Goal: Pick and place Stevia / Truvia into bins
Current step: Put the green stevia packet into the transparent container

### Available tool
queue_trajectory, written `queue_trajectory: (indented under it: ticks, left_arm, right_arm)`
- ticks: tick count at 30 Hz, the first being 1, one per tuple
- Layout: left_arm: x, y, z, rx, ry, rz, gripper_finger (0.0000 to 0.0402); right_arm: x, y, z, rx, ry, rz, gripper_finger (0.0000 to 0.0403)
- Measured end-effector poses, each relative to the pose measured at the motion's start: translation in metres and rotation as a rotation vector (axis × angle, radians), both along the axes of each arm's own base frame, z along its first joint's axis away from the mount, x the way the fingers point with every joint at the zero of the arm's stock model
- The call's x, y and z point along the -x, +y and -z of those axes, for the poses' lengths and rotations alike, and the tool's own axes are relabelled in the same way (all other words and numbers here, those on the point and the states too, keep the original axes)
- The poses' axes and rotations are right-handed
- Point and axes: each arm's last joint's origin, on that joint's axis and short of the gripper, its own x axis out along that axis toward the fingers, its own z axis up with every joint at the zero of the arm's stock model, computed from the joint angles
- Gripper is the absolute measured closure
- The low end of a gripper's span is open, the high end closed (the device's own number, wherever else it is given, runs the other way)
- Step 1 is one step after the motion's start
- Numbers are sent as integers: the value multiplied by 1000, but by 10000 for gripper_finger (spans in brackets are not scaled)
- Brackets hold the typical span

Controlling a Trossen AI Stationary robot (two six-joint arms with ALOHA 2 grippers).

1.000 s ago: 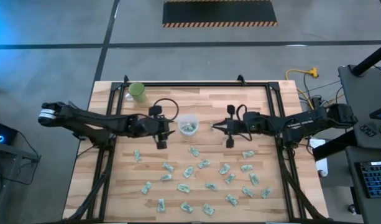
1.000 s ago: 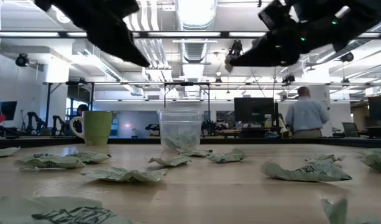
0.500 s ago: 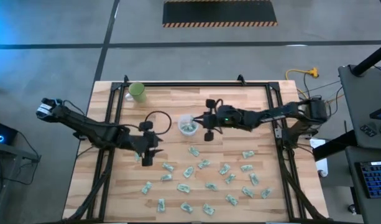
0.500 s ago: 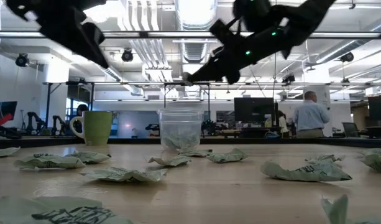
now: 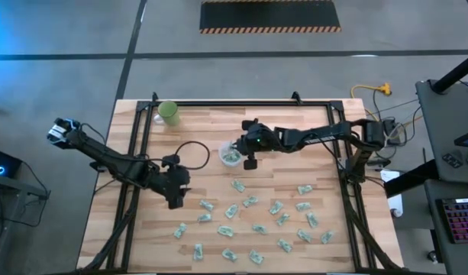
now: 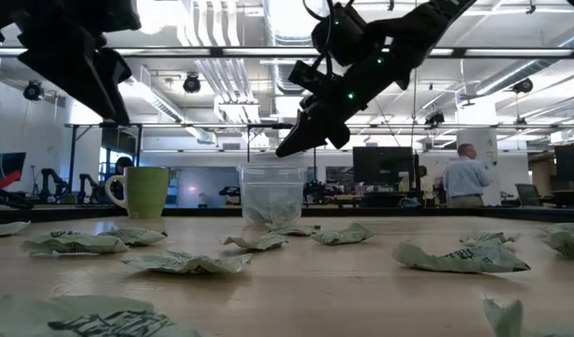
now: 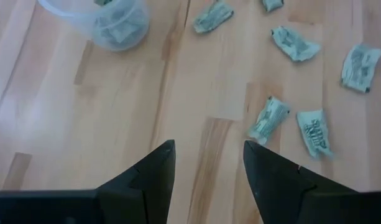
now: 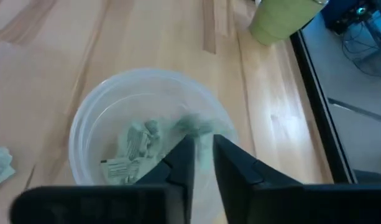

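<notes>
My right pincer (image 8: 202,152) hangs directly over the clear cup (image 8: 150,134), fingers parted by a narrow gap, gripping nothing. A blurred green packet (image 8: 193,126) sits just beyond my fingertips inside the cup, above several packets (image 8: 131,152) lying on its bottom. My left pincer (image 7: 207,163) hovers wide open over bare wood, loose packets (image 7: 268,118) scattered just ahead. The green mug (image 5: 169,113) stands well apart.

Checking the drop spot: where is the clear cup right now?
In the high view the clear cup stands near the table's middle toward the far edge, directly under the right gripper, with the green cup off toward the far left corner.
</notes>
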Motion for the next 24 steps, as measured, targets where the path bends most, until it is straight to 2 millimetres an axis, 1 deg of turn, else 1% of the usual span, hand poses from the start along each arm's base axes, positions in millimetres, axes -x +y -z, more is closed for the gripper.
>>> queue_trajectory:
  ticks: [6, 10, 13, 17, 24]
  left_arm:
    - [9, 4, 6, 10, 97, -82, 228]
    - [16, 6, 9, 58, 174, -141, 228]
    - [19, 5, 11, 118, 222, -158, 228]
    - [23, 4, 19, 196, 287, -166, 228]
    - [35, 7, 45, 270, 397, -260, 228]
  right_arm:
    - [5, 0, -7, 3, -13, 3, 293]
    - [12, 3, -12, 10, -14, -24, 272]
    - [19, 6, -16, -21, -11, -80, 265]
    - [30, 10, -19, -71, 19, -138, 262]
    - [46, 16, -20, -142, 53, -207, 263]
